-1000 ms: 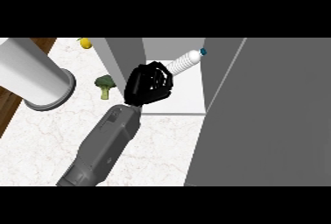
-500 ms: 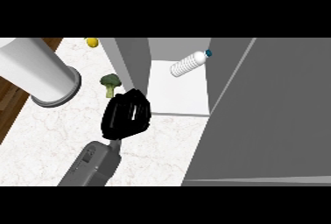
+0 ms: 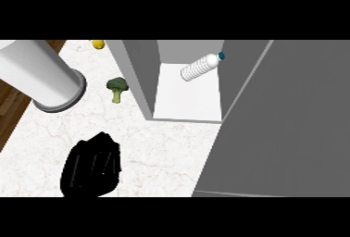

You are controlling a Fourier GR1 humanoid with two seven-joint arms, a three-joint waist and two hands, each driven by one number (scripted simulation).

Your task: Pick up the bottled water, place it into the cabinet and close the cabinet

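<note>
Your view runs from a tall white cylinder in a grey base ring (image 3: 37, 74) at the far left of the white marbled counter (image 3: 164, 143), past a small green broccoli floret (image 3: 117, 87) and a yellow object (image 3: 97, 44) cut off at the top edge and too clipped to name.

Low on the left is one black hand (image 3: 92, 169), holding nothing, well apart from the cabinet; you see mostly its back, so you cannot tell how its fingers are set, nor with certainty which hand it is, since no forearm shows. The other hand is out of view.

Moving right, the clear ribbed water bottle with a blue cap (image 3: 202, 66) lies on its side inside the open grey cabinet (image 3: 140, 69), on its white floor, so the placing looks done.

The large grey cabinet door (image 3: 287, 125) at the right stands open: closing it appears to be the step left. Its hinge and handle are not visible.
</note>
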